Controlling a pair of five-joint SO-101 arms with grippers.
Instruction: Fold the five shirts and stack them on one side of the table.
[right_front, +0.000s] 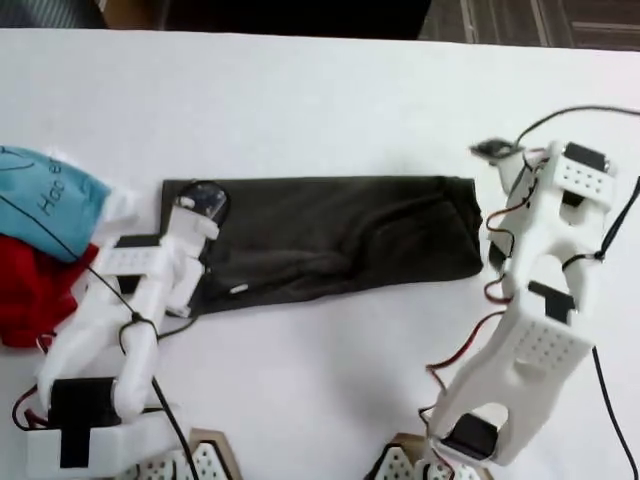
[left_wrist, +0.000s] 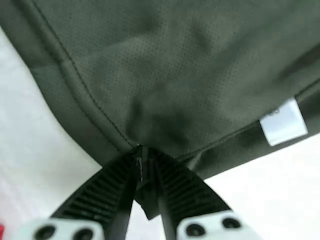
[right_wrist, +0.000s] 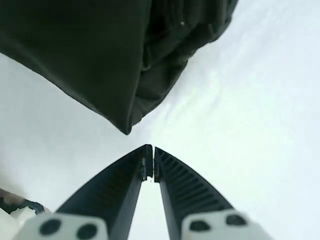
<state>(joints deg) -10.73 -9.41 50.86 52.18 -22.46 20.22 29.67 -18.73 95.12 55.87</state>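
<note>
Fabric of the dark olive folded shirt (right_front: 330, 235) lay left-to-right at mid-frame, our left gripper (left_wrist: 143, 152) pinching its left-end hem while our right gripper (right_wrist: 151, 152), pressed together empty, sat just beyond its right end.

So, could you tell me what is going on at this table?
Two robot arms are working on a dark shirt, which lies in a long folded strip across the table. The left hand is shut on the shirt's edge at one end. The right hand is shut and empty, over bare table just off the shirt's other end. A teal shirt and a red shirt sit bunched at the table's edge on the left hand's side.
</note>
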